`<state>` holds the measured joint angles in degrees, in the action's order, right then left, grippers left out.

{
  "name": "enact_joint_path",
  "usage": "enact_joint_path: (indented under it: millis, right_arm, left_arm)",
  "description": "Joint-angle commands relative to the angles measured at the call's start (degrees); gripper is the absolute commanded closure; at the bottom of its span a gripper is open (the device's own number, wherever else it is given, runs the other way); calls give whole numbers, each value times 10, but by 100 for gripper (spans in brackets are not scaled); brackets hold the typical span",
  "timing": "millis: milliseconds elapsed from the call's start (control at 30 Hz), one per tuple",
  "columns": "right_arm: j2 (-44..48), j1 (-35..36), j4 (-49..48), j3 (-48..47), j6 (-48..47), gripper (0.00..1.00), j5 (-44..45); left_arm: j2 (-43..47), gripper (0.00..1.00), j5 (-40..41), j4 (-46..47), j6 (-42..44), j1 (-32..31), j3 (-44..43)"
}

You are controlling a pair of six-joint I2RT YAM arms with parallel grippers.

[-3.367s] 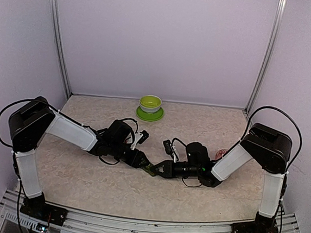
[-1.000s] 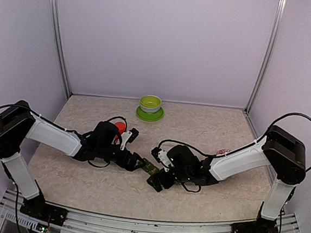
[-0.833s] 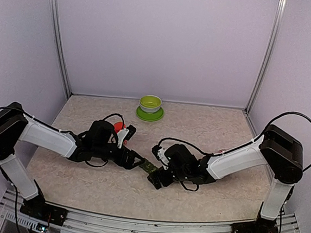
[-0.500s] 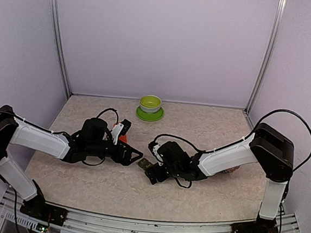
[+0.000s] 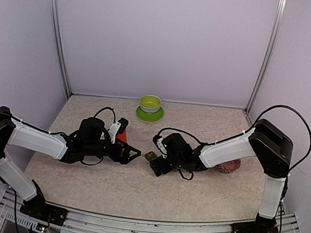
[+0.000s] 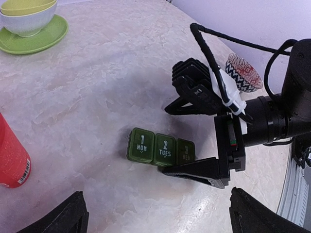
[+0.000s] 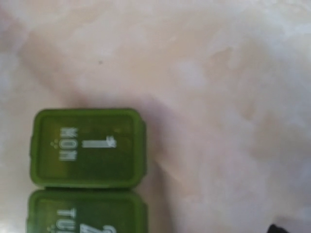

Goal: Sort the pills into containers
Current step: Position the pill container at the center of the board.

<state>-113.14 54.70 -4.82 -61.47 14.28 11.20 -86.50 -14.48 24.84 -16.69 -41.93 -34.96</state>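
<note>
- The containers (image 6: pixel 160 148) are a dark green strip of three joined boxes. It lies flat on the table (image 6: pixel 97 87), roughly mid-table between the two arms.
- All three lids look closed to us. From the left wrist cam we read "1 MON", "2 TUES" and a dim "3" with a day we can't quite make out.
- The left gripper (image 5: pixel 134 155) is spread wide with nothing in it. It sits raised above the table and points at the strip from the MON side, a little way off.
- The right gripper (image 5: pixel 155 163) is wide open too. In the left wrist view one finger runs along the near side of the "3" end and the other stands off on the far side, so that end sits between the jaws.
- We honestly can't tell if the near finger touches the box or is just beside it.
- The right wrist cam is a blurry close-up that shows the MON lid, the top of the TUES one and bare tabletop.
- The red bottle (image 6: pixel 10 158) stands on the left arm's side, near the strip but not touching it.
- The lime-green bowl (image 5: pixel 150 102) sits on its saucer (image 5: pixel 149 115) at the back, well apart from everything.
- The patterned bowl (image 5: pixel 229 166) is on the right, beside the right arm.
</note>
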Motion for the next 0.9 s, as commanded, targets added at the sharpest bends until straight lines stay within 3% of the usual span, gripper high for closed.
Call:
enact_joint_path:
  millis: [0,867]
  right_arm:
    - [1,-18,50,-9,-50,1,-6]
    - [-2,-101,112,-33,-140,0,-18]
  left_arm:
    - [11,1,8,14,-5,5,6]
    - [8,1,9,19,-10,9,9]
